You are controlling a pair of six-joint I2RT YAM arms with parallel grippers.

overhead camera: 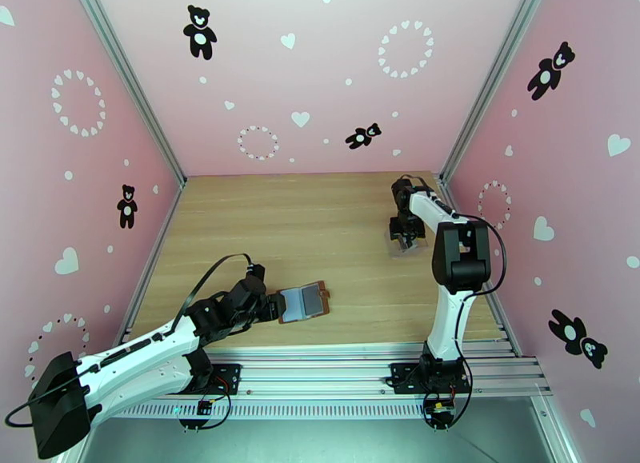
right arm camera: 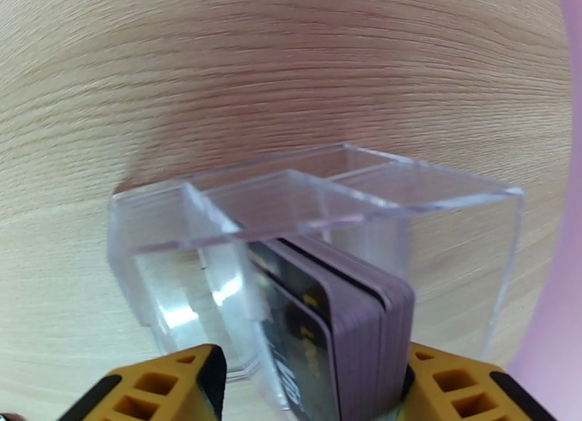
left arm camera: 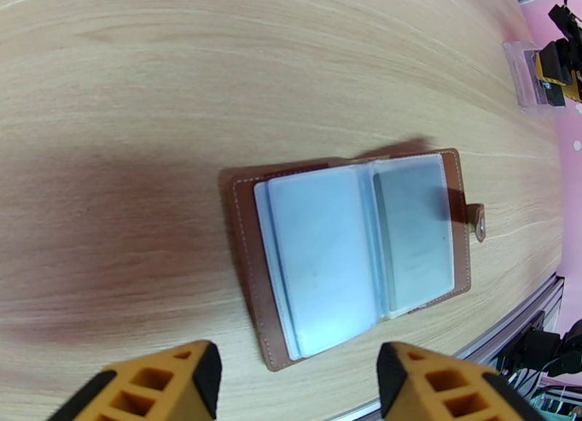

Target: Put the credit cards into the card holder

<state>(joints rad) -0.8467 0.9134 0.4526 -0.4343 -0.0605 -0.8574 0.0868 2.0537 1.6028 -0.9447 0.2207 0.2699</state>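
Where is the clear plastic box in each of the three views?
Top external: clear plastic box right of centre, under the right gripper.
Left wrist: box in the top right corner, small and far.
Right wrist: box at centre, close up, credit cards standing inside.
Shared landmark: the right gripper, at the box every time.

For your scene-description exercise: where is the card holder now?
In the top view, the card holder lies open on the table, near left, at the tips of the left arm's jaws.

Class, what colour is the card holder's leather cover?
The card holder is brown; the left wrist view shows it best.
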